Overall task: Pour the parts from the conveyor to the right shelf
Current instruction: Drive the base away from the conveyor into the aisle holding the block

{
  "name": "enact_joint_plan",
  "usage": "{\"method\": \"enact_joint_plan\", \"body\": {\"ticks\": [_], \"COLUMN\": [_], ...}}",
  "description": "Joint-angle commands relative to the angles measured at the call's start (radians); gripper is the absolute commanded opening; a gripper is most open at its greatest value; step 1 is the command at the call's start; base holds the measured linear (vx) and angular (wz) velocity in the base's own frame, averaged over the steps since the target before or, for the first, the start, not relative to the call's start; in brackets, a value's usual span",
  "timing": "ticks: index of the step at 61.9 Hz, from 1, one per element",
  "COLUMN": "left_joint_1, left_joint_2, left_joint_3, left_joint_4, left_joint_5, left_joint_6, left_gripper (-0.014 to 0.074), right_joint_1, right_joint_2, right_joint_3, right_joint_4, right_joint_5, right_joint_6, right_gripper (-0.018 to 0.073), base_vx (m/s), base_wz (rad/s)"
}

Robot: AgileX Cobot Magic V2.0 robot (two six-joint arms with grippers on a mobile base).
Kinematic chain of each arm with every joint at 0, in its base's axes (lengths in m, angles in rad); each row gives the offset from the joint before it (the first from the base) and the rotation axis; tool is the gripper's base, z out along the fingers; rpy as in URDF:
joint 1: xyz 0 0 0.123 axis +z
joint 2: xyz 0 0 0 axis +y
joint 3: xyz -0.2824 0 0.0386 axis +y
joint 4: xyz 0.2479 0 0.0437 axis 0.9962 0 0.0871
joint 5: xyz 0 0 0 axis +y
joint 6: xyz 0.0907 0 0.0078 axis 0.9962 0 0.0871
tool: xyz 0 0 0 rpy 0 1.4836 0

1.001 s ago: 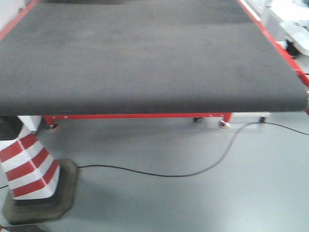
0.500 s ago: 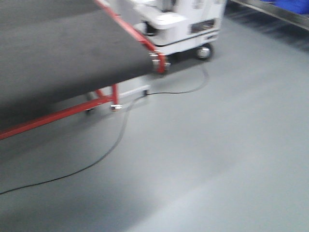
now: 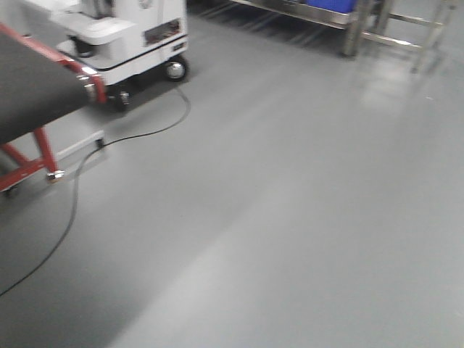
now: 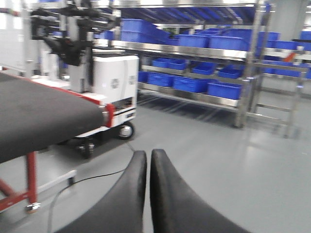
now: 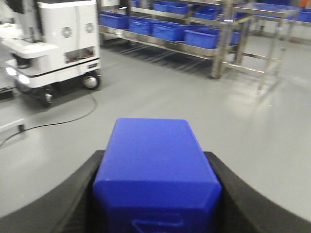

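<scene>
well, my right gripper (image 5: pixel 155 194) is clamped around a blue bin (image 5: pixel 155 160). its two black fingers (image 5: pixel 73 204) press against the bin's left and right sides, and the bin fills the whole gap between them. from this angle i see only closed blue faces, so i cannot tell whether parts lie inside. my left gripper (image 4: pixel 148 162) has its two dark fingers pressed together with barely a slit between them, and nothing is in it.

the conveyor (image 4: pixel 43 111) is off to my left, its black belt ending at a roller on a red frame. just beyond that end stands a white wheeled robot (image 3: pixel 123 36). a thin black cable (image 3: pixel 74 196) runs across the grey floor (image 3: pixel 304 217) from beside the conveyor's leg towards the robot's wheel.

the shelf (image 4: pixel 204 51) stands farther off across the open floor. it is a steel rack with rows of stored bins (image 4: pixel 184 83), all blue, on its levels. in the right wrist view it lies ahead and a little to the right, well apart from the bin i hold. all the views are somewhat blurred.
</scene>
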Motion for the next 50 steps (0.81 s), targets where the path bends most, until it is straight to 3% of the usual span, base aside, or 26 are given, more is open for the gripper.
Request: {"method": "enact_joint_plan", "body": {"ticks": [1,50], "left_joint_1": [-0.008,-0.008], "left_joint_2": [-0.01,-0.01], "left_joint_3": [0.031,0.031], "left_joint_4": [-0.003,-0.003], "left_joint_5": [-0.077,-0.077], "left_joint_6": [-0.009,-0.009], "left_gripper": [-0.0006,-0.0006], "right_joint_1": [-0.003,-0.003], "right_joint_2": [0.017,0.017], "right_joint_3": [-0.029,-0.029], "right_joint_4": [-0.004,-0.004], "right_joint_5": [-0.082,-0.082], "right_joint_6": [-0.008,-0.008], "right_gripper": [-0.0005,-0.0005], "base_vx": [-0.19,-0.14], "base_wz": [-0.67,-0.78]}}
